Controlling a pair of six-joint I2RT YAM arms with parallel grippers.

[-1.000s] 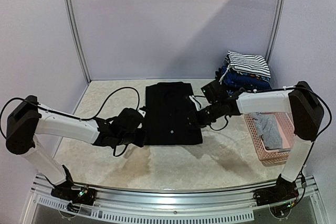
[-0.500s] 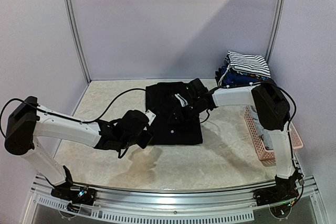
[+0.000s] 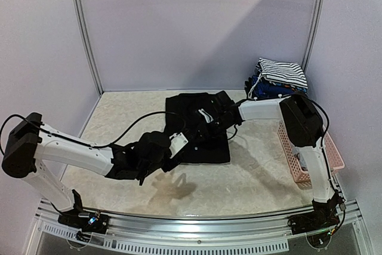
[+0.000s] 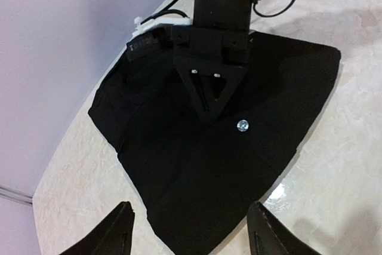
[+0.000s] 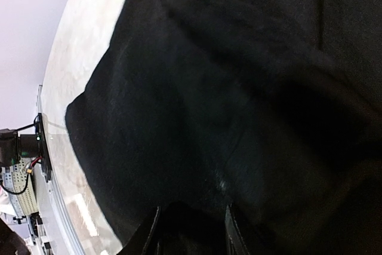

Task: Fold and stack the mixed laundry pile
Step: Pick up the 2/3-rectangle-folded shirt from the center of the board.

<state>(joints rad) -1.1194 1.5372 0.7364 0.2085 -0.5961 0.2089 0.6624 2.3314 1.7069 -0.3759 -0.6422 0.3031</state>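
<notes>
A large black garment [image 3: 212,144] lies spread flat in the middle of the table, a small white button [image 4: 242,125] on it. My left gripper [image 4: 194,237] hovers open at its near left corner [image 3: 182,140], a finger on either side and nothing gripped. My right gripper [image 3: 202,125] reaches in over the middle of the garment; in the right wrist view its fingers [image 5: 191,231] stand part open over the black cloth [image 5: 179,88]. A striped garment [image 3: 282,73] tops a folded stack at the back right. A grey garment [image 3: 304,147] lies in the basket.
A pink lattice basket [image 3: 322,174] stands at the right edge beside the right arm. The folded stack holds a blue piece [image 3: 271,91] under the striped one. Walls close the table at the back and both sides. A black cable [image 3: 140,120] loops over the left arm.
My left gripper has opened and slid right to the garment's near left corner. My right gripper has swept left from the garment's right edge onto its middle.
</notes>
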